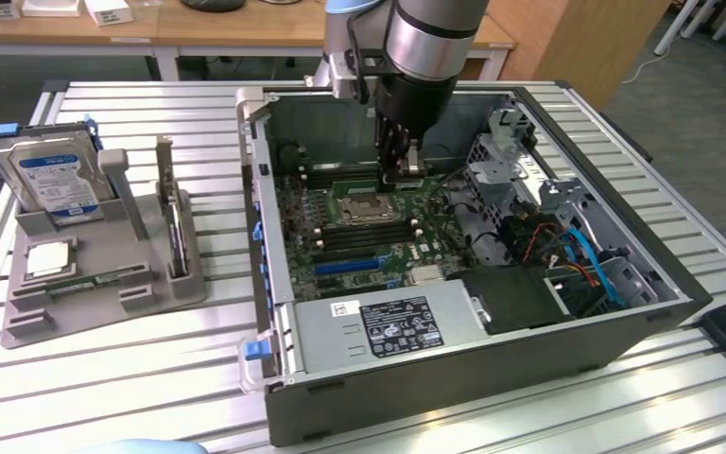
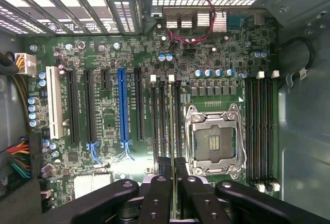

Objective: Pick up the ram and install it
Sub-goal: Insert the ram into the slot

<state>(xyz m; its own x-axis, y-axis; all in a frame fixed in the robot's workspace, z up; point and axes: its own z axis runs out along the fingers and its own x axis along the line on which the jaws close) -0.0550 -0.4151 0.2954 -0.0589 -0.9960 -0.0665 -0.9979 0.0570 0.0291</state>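
My gripper (image 1: 395, 173) reaches down inside the open computer case (image 1: 464, 359), just above the motherboard (image 1: 363, 236). In the wrist view the two black fingers (image 2: 164, 170) stand close together, shut on the ram (image 2: 170, 126). I see the ram edge-on as a thin strip running along the memory slots (image 2: 161, 115) beside the CPU socket (image 2: 214, 141). The ram's lower edge is hidden, so I cannot tell whether it touches a slot.
More memory slots (image 2: 260, 126) lie on the socket's other side. Case walls, a drive cage (image 1: 514, 161), cables (image 1: 578, 255) and the power supply (image 1: 388, 326) surround the board. On the exterior view's left, a grey stand (image 1: 98, 293) holds a hard drive (image 1: 54, 180) and a CPU chip (image 1: 50, 260).
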